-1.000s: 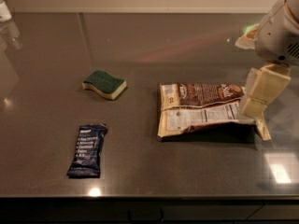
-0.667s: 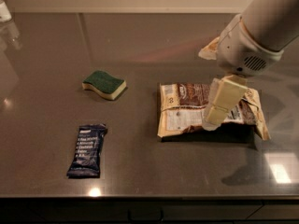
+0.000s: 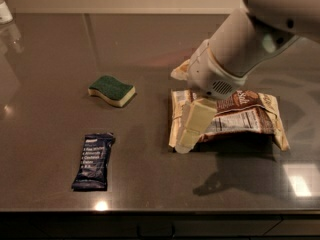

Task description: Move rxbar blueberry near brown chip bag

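The rxbar blueberry (image 3: 93, 161), a small dark navy wrapper with white text, lies flat near the front left of the dark table. The brown chip bag (image 3: 240, 119), crinkled brown and cream with a white label panel, lies at the right. My gripper (image 3: 191, 126) hangs from the white arm over the left end of the bag, well to the right of the bar. One cream finger (image 3: 194, 124) shows pointing down toward the table; nothing is seen held in it.
A green-topped sponge (image 3: 112, 89) lies left of centre, behind the bar. A clear object (image 3: 5, 11) stands at the far left back corner. The table's front edge (image 3: 160, 211) runs just below the bar.
The arm has swung in from the right edge leftward across the chip bag, and the gripper now sits over the bag's left end. The bar, sponge and bag have not moved.
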Robot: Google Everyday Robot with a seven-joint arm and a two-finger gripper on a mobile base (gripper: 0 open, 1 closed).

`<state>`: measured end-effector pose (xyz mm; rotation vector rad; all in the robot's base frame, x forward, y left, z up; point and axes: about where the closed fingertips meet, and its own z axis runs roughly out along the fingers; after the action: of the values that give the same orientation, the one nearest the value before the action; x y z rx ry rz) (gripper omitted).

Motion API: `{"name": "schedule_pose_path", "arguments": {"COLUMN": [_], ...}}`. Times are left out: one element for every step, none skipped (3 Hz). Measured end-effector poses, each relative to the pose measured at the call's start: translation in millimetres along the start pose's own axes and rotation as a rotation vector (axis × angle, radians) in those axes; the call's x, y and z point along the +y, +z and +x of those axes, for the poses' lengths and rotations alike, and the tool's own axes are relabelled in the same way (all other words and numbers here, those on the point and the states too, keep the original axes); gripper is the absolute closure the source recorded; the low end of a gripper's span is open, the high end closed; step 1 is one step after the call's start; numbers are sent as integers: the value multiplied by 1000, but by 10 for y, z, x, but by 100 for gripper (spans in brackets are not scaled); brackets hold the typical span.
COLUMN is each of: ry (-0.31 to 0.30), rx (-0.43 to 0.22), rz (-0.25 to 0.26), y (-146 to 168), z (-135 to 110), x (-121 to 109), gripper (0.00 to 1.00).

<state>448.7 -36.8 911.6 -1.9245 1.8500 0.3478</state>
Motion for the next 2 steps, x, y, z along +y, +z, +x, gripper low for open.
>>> {"name": "schedule_pose_path", "arguments": {"ry": [-51,-97], "rx": [-63,-90], "rz": [-41,-97], "y": [403,766], "z": [-280,-485], "x": [68,136], "gripper": [0,0]}}
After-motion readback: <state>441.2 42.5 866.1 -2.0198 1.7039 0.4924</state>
